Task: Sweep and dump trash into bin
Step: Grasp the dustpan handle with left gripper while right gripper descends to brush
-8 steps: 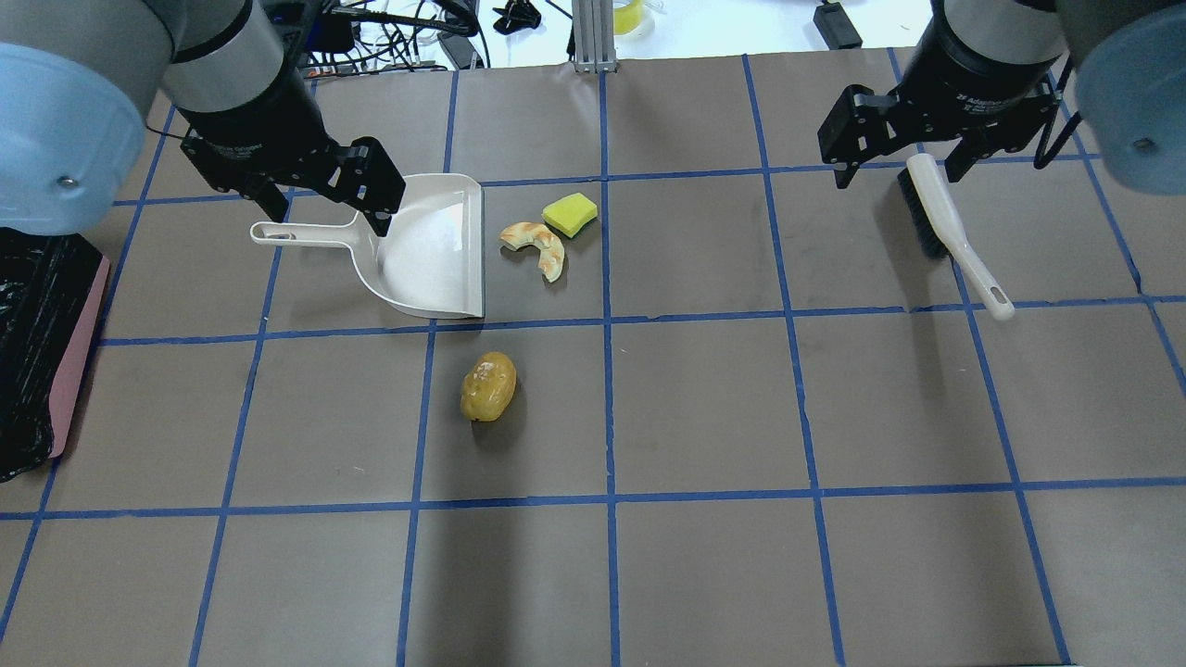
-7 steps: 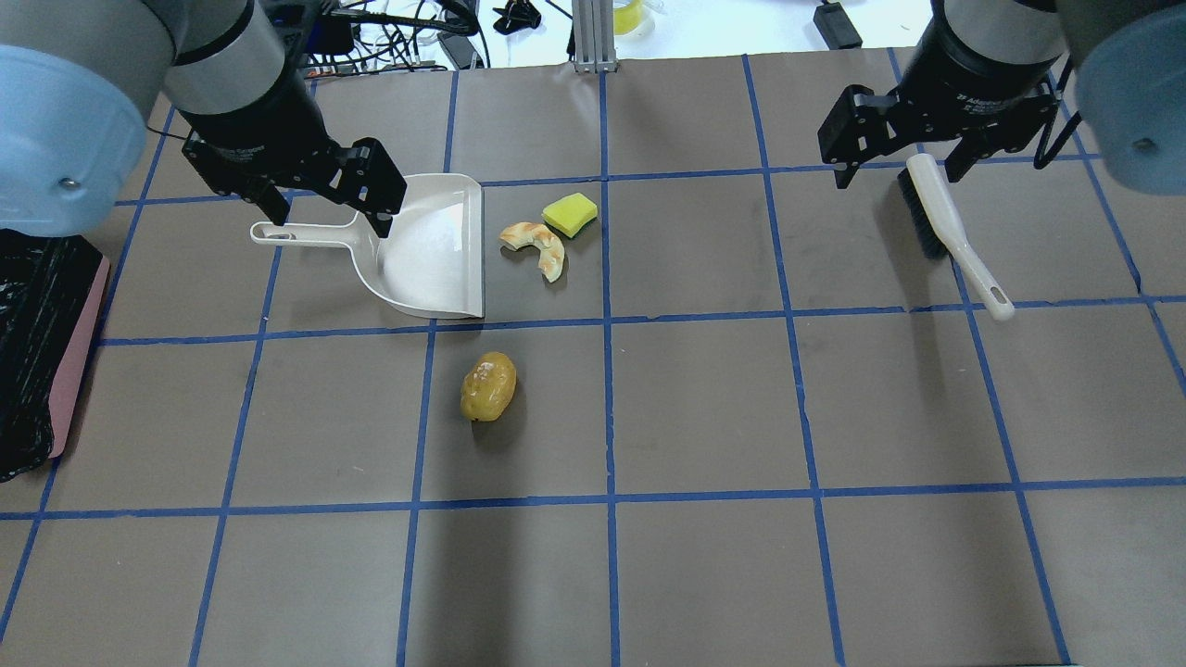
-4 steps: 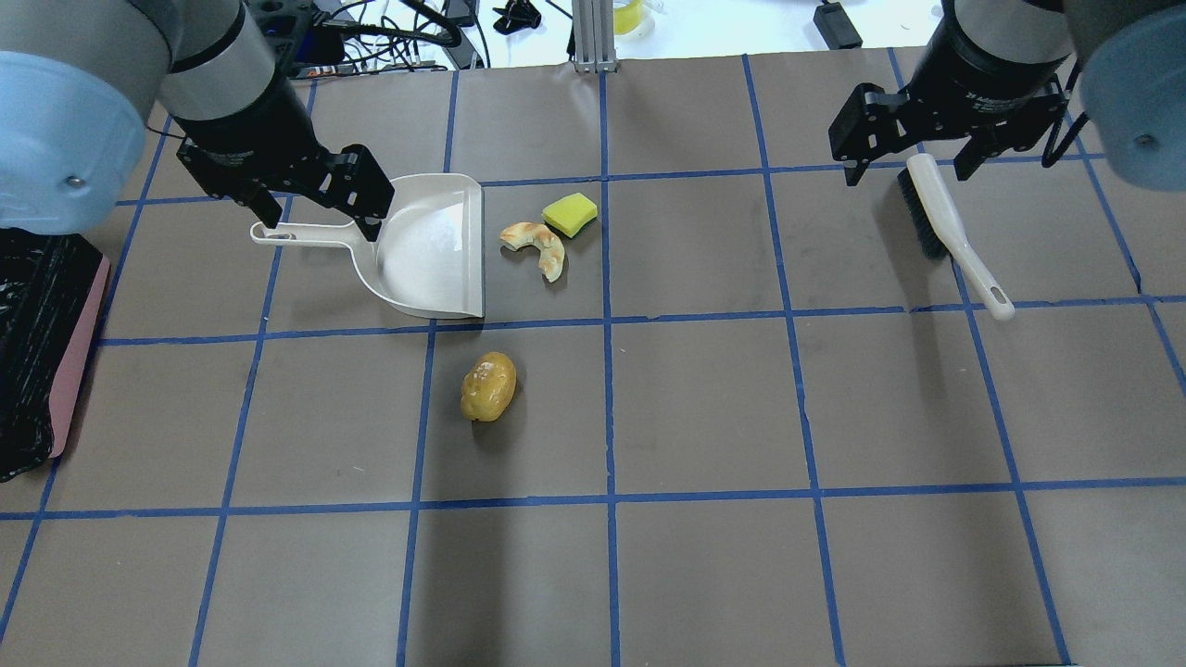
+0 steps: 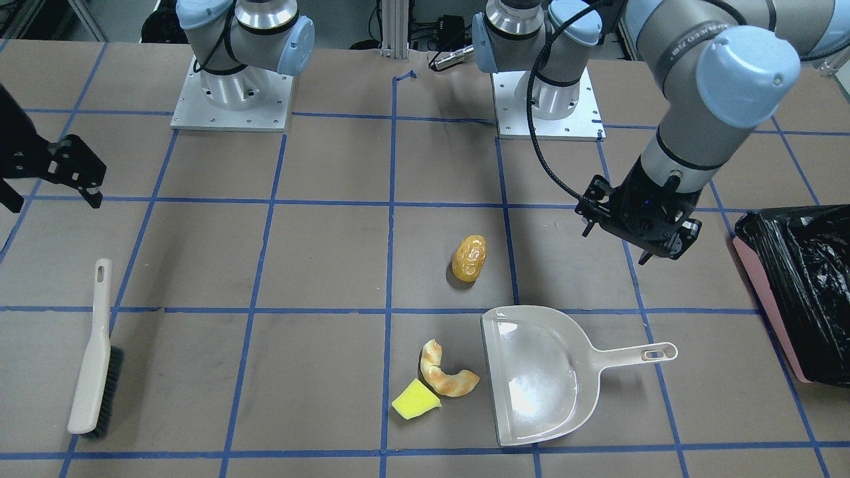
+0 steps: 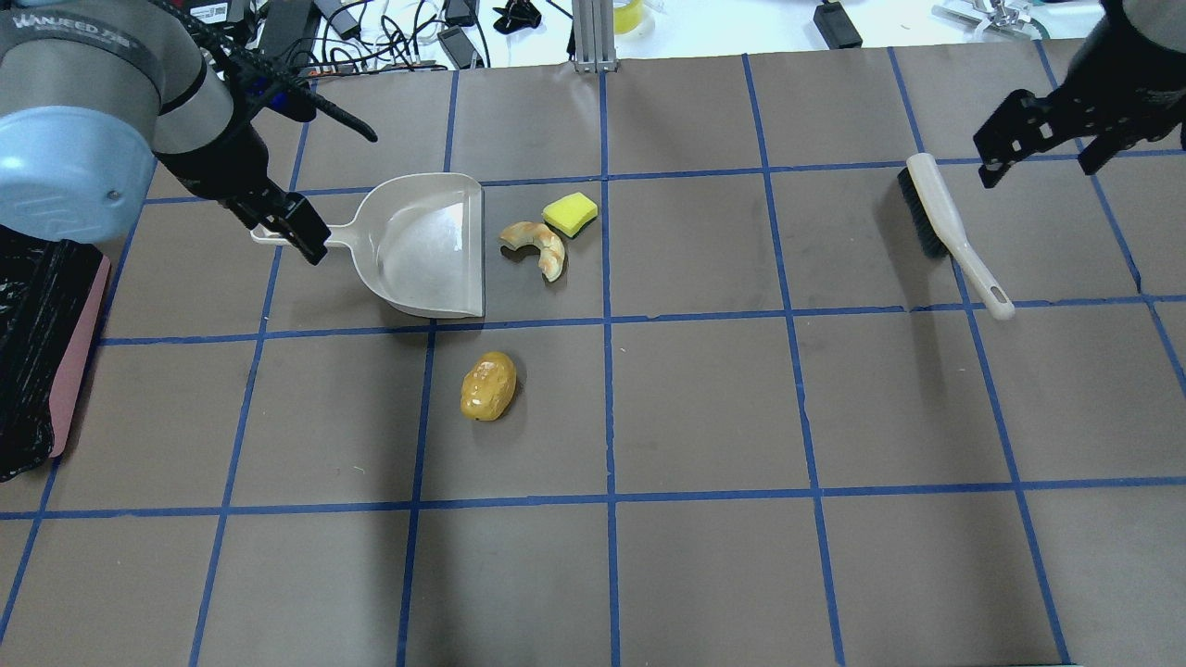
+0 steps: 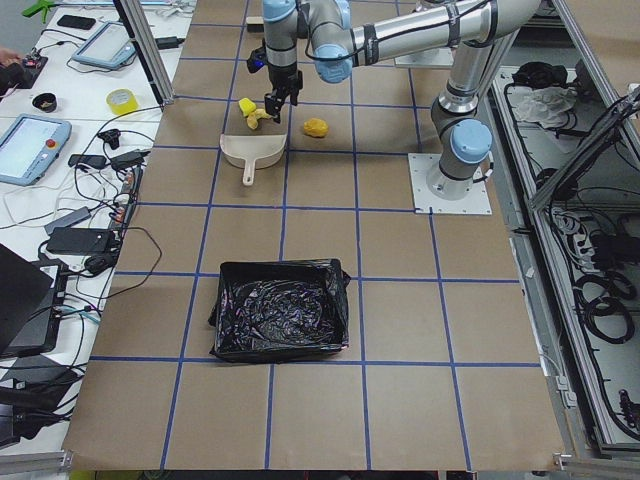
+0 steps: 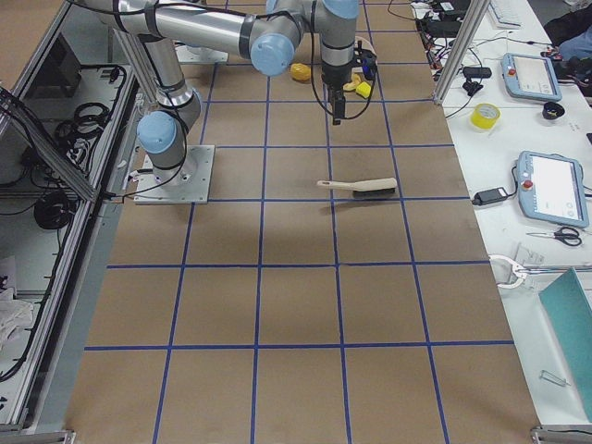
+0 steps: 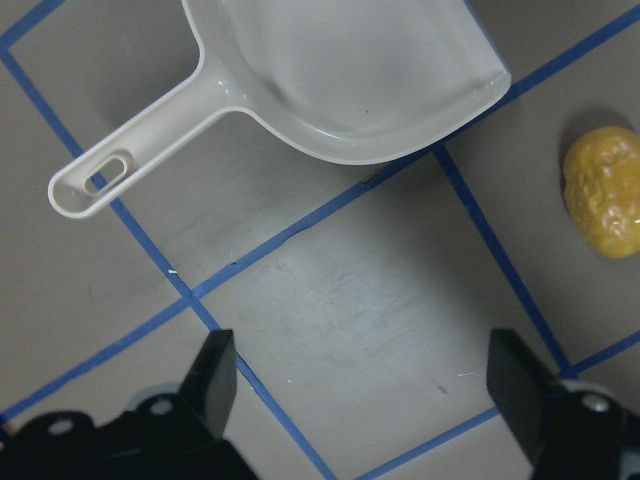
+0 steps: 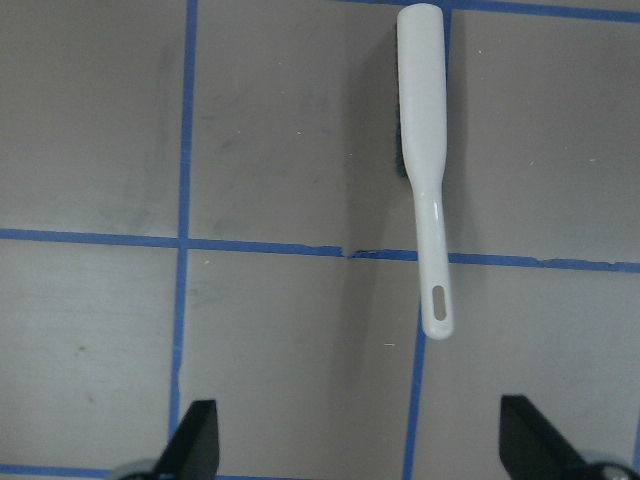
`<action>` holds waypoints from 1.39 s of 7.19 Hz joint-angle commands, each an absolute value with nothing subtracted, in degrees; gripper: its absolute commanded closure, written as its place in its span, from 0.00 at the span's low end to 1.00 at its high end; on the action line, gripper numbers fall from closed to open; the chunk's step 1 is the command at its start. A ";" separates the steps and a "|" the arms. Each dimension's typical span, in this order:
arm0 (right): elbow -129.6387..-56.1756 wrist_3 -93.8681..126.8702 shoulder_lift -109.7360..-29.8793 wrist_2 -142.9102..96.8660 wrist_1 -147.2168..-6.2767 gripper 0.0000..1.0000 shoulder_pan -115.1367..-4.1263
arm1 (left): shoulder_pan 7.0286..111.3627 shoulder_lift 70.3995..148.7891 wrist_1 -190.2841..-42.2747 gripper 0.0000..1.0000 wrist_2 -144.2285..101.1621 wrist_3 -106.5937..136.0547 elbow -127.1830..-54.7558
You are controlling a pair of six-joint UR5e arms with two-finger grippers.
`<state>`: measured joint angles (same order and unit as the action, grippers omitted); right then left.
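Note:
The trash lies on the table: an amber potato-shaped lump (image 5: 488, 385) (image 4: 469, 257) (image 8: 603, 190), a tan croissant piece (image 5: 537, 245) (image 4: 446, 375) and a yellow wedge (image 5: 570, 214) (image 4: 415, 401). The croissant and wedge lie just off the open edge of the off-white dustpan (image 5: 426, 245) (image 4: 538, 378) (image 8: 350, 70). The bin (image 5: 32, 352) (image 4: 807, 285) (image 6: 283, 308), pink-sided with a black bag, stands at my left table edge. My left gripper (image 5: 292, 227) (image 4: 617, 244) (image 8: 365, 400) is open and empty, above the table by the dustpan handle. My right gripper (image 5: 1038, 167) (image 4: 50, 199) (image 9: 365, 450) is open and empty, apart from the brush.
A white-handled brush (image 5: 936, 218) (image 4: 93, 358) (image 9: 425, 150) (image 7: 361, 187) with dark bristles lies flat on the right side. Blue tape lines grid the brown table. Cables and devices lie beyond the far table edge (image 5: 389, 28).
Both open grippers have come down: the left from over the dustpan's handle joint toward the handle end, the right off the brush head to the right. Dustpan, brush and trash have not moved.

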<state>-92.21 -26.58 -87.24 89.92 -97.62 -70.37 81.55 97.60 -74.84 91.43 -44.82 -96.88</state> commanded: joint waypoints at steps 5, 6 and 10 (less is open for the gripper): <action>-102.55 -37.00 -78.84 90.09 -112.49 0.00 -66.01 | 77.17 113.18 -63.90 0.13 94.92 -93.87 -89.58; -103.53 -37.00 -77.27 90.09 -115.37 0.00 -66.01 | 77.17 115.29 -62.85 0.13 94.75 -99.35 -88.69; -104.15 -36.91 -70.67 90.00 -122.08 0.00 -66.01 | 77.08 117.60 -60.64 0.25 94.75 -103.53 -88.60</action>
